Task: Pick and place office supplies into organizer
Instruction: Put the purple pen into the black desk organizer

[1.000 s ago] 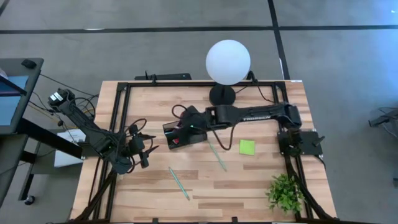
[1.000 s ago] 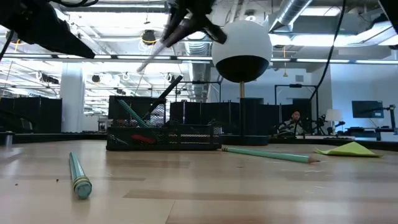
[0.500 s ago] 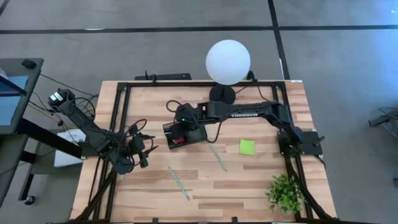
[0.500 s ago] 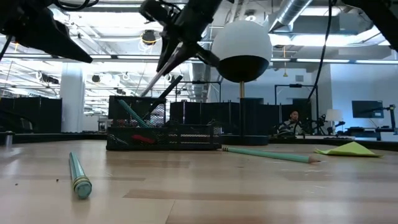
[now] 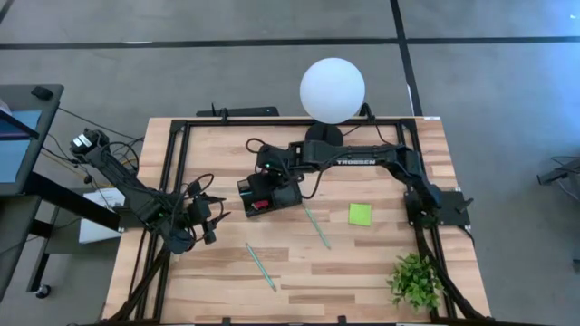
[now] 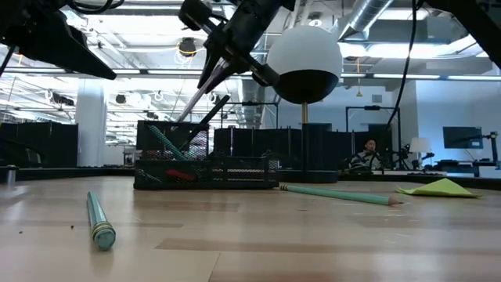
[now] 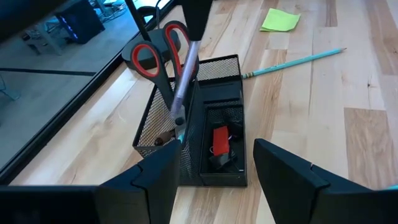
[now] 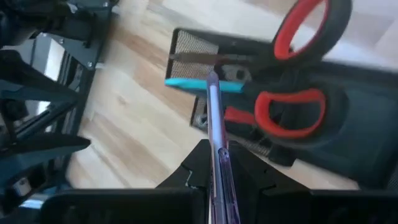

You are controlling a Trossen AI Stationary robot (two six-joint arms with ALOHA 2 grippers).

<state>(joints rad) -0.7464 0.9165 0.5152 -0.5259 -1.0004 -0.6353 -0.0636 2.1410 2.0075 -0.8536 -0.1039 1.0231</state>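
The black mesh organizer stands mid-table. Red-handled scissors, a teal pen and a small red block are in it. My right gripper hovers over its far-left part, shut on a lilac pen. My left gripper waits open, left of the organizer. Two teal pencils and a lime sticky pad lie flat on the table. My right gripper pinches the lilac pen's upper end between its two fingers, which lie along the pen. It comes from above at a slant. The pen is lifted clear and tilted, with its lower end down at the organizer's tall compartment.
A white globe lamp stands just beyond the organizer, and a black bar device lies at the far edge. A green plant sits at the near right corner. Black frame rails run along the table's sides.
My right gripper has come down over the organizer and has tipped the pen steeper. The pen's lower end has come down to the organizer's tall compartment. The gripper stays shut on the pen.
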